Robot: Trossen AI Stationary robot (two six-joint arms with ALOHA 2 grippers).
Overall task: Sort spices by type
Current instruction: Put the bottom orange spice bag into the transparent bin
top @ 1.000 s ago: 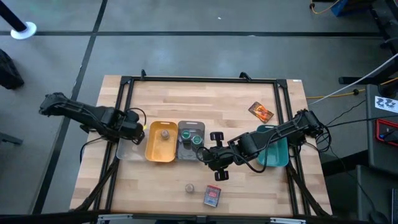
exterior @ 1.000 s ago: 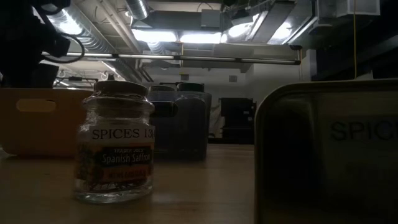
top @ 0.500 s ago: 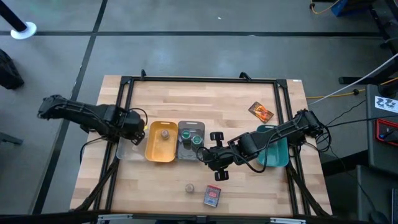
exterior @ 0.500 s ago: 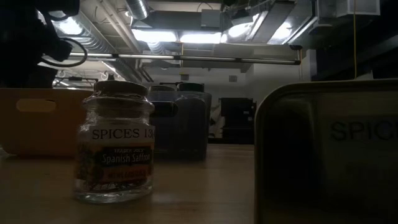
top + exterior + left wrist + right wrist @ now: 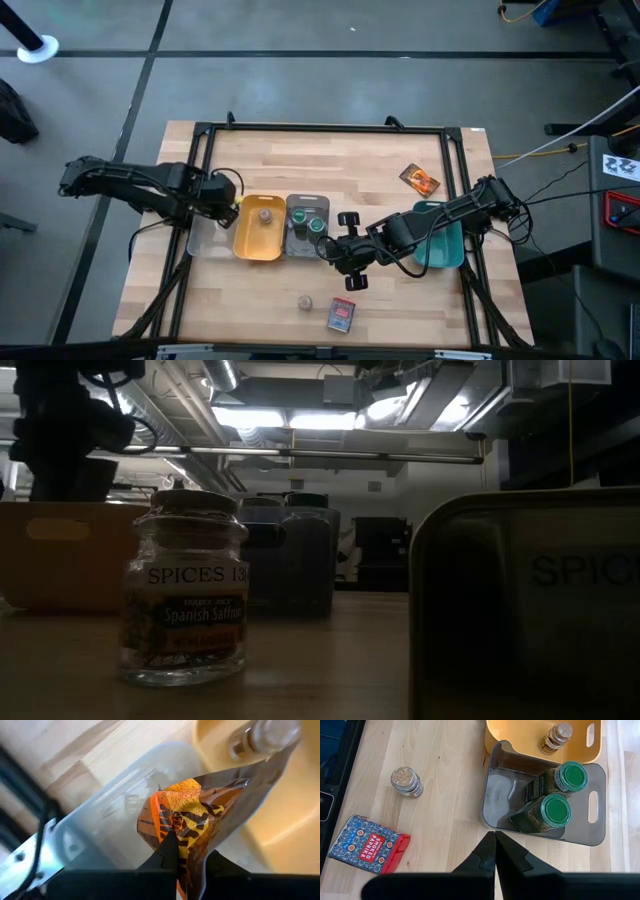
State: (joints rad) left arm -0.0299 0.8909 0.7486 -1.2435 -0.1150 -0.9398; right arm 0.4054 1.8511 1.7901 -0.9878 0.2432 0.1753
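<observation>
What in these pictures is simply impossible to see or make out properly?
- Teal tray, high view: the right arm lies across it, so its contents are hidden.
- Clear tray, left wrist view: the brown-orange packet in the left gripper hides much of it.
- Dark box, low view: cut off by the picture's edge, label blurred.
- Packet at the table's far side, high view: print too small to read.

Two green-lidded jars [image 5: 557,795] stand together in the grey tray, one tan-grey jar [image 5: 555,737] stands in the yellow tray and the other [image 5: 406,781] on the bare desk beside a flat-lying red box [image 5: 369,844], one brown-orange packet [image 5: 420,180] lies alone, another packet [image 5: 200,820] hangs over the clear tray.
</observation>
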